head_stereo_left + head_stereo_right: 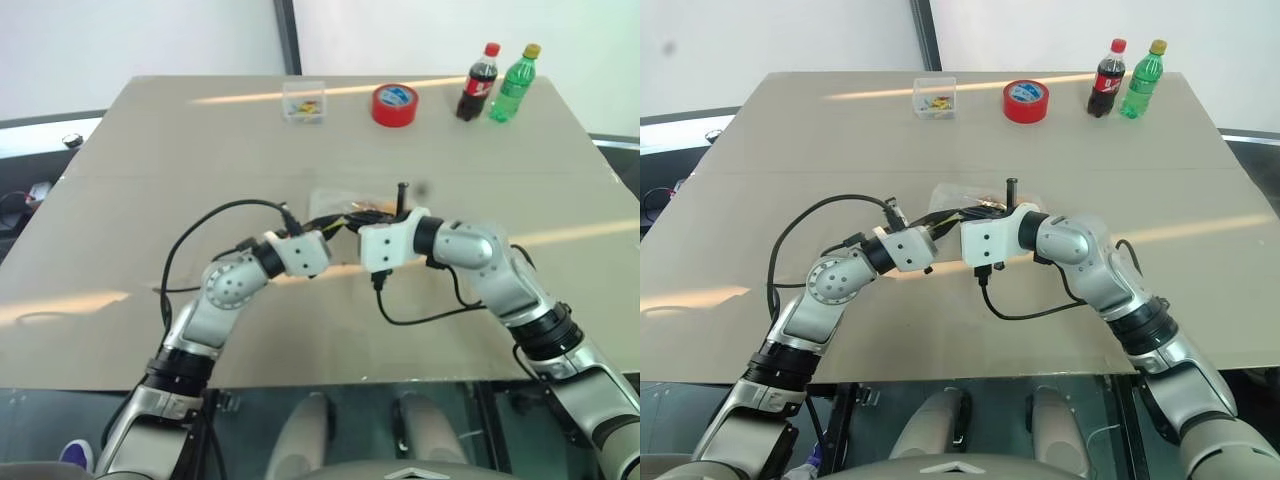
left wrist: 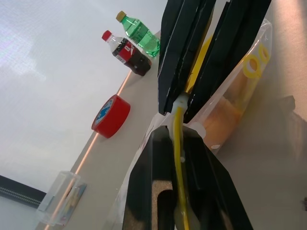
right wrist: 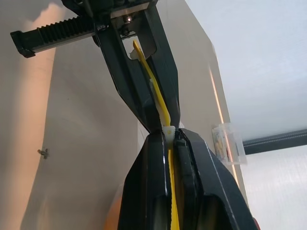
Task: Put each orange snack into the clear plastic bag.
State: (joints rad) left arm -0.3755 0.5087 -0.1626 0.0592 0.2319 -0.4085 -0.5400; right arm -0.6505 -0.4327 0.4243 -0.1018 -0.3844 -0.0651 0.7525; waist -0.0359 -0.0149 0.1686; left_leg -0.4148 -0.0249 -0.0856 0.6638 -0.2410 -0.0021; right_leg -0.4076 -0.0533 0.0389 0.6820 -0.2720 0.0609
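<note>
The clear plastic bag (image 1: 340, 203) is held just above the middle of the table, its yellow seal strip (image 3: 161, 107) pinched between my two grippers. My left gripper (image 1: 338, 226) is shut on the strip from the left. Tip to tip with it, my right gripper (image 1: 356, 220) is shut on the same strip from the right. In the left wrist view the bag (image 2: 249, 81) hangs behind the fingers, and an orange snack (image 2: 224, 114) shows through its wall. I cannot tell how many snacks lie inside.
At the table's far edge stand a small clear box (image 1: 303, 102), a red tape roll (image 1: 394, 104), a cola bottle (image 1: 478, 83) and a green bottle (image 1: 514, 84). Black cables loop from both wrists over the tan table (image 1: 120, 200).
</note>
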